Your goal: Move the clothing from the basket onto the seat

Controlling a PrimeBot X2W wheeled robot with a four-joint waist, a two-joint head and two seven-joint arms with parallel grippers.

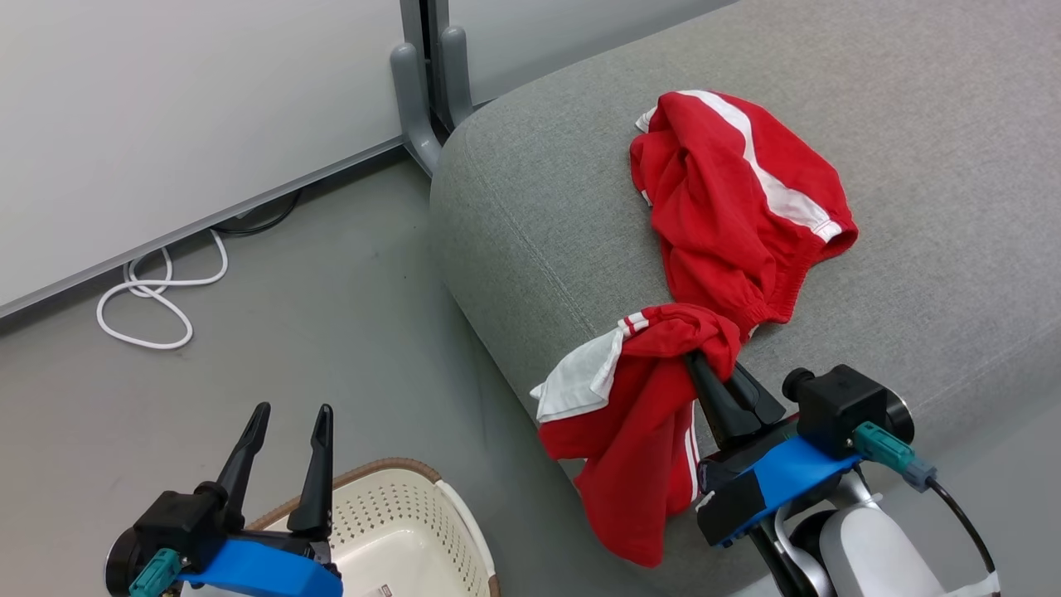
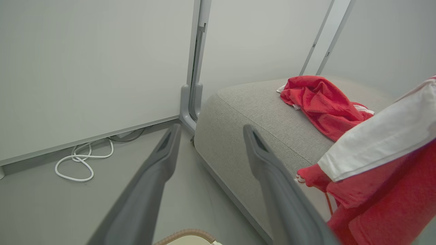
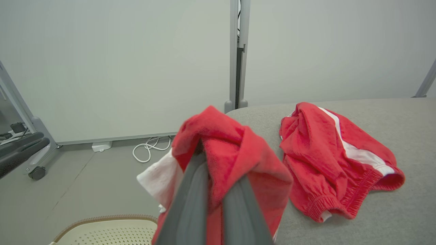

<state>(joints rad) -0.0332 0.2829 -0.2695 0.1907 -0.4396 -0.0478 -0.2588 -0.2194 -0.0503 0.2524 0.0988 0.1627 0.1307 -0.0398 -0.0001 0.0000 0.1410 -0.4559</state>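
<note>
A light-grey seat [image 1: 912,124] fills the upper right. Its rounded corner and front edge run diagonally down toward the robot, with open grey floor [image 1: 315,274] to its left. The first garment [image 1: 729,207], red with a white stripe, lies crumpled on the seat near that edge. The second garment [image 1: 638,431], red with white trim, hangs at the seat's front edge, clamped in the closed right pincer [image 1: 713,377]. The left pincer [image 1: 292,410] is spread wide and holds nothing, above the cream basket [image 1: 464,514] on the floor at lower left, whose perforated inner wall shows. A coiled white cable [image 1: 157,290] lies by the wall panel [image 1: 166,99]. A grey post foot [image 1: 414,108] stands beside the seat's corner.
</note>
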